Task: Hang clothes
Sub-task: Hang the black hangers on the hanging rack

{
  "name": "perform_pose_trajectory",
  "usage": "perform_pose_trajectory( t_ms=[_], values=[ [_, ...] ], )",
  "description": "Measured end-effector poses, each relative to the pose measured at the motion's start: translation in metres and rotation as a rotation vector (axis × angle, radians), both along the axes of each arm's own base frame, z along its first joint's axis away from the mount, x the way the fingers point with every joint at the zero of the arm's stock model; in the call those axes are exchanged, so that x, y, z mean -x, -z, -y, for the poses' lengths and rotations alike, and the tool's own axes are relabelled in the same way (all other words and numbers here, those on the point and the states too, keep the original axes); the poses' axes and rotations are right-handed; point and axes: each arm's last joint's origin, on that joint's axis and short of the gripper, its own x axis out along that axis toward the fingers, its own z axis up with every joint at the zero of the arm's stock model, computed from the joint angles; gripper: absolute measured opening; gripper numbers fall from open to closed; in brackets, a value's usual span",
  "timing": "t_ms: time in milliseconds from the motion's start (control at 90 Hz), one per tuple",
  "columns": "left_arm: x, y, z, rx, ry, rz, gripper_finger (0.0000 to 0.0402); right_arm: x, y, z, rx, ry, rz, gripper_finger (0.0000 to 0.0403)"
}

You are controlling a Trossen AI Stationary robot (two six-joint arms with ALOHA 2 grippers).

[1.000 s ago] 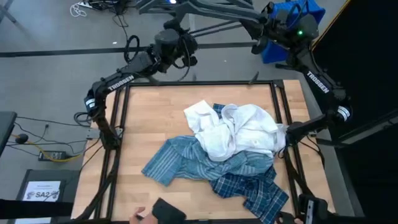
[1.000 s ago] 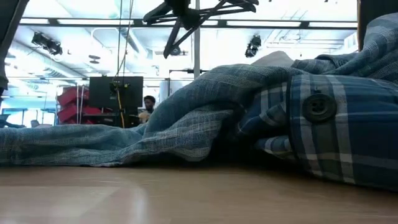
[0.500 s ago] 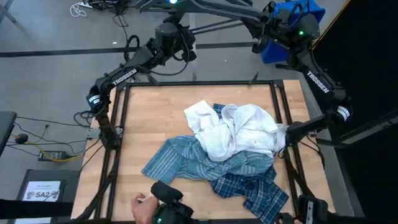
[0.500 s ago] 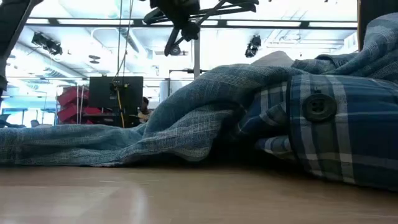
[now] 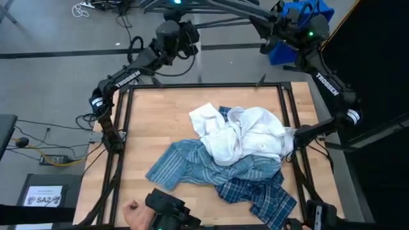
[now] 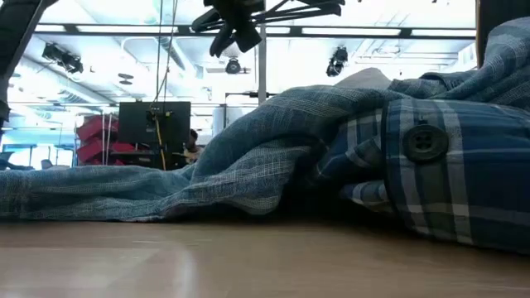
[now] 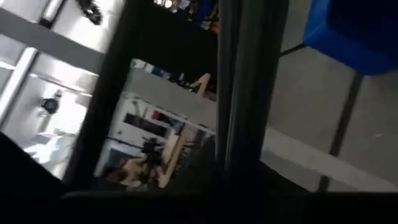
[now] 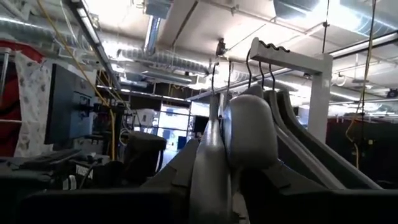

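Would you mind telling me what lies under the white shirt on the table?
The white shirt rests on the striped blue-grey shirt, with the plaid shirt spreading out below. Whatever else the pile covers is hidden.

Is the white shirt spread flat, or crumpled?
Crumpled. The white shirt lies bunched in folds on top of the striped shirt and plaid shirt.

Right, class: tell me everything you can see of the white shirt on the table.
The white shirt is soft, plain fabric, crumpled in a loose heap on top of the pile, toward the table's far right part. It lies over the striped blue-grey shirt, with the plaid shirt nearer the front. Neither arm touches it.
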Motion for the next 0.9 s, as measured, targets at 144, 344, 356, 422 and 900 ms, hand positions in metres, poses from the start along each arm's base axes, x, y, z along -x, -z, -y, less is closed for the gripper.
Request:
perform_pose_trajectory(
  t_ms=[144,344,356,422,900],
  values=[
    [0.003,-0.013,0.005,-0.037,-0.034,-0.033,0.0002,0.002,0.000,0.002,-0.006,0.002,-0.004,0.0056],
    [0.010,-0.033,0.011,-0.084,-0.049,-0.057,0.0001,0.006,0.000,0.005,-0.010,0.028,0.002,0.0056],
    [0.010,-0.034,0.011,-0.086,-0.049,-0.057,0.0001,0.006,0.000,0.005,-0.012,0.030,0.003,0.0056],
    [0.013,-0.040,0.013,-0.099,-0.050,-0.069,0.0001,0.007,0.000,0.007,-0.023,0.036,0.004,0.0056],
    [0.018,-0.051,0.017,-0.109,-0.043,-0.090,0.0001,0.008,0.001,0.010,-0.062,0.076,0.026,0.0056]
  ],
)
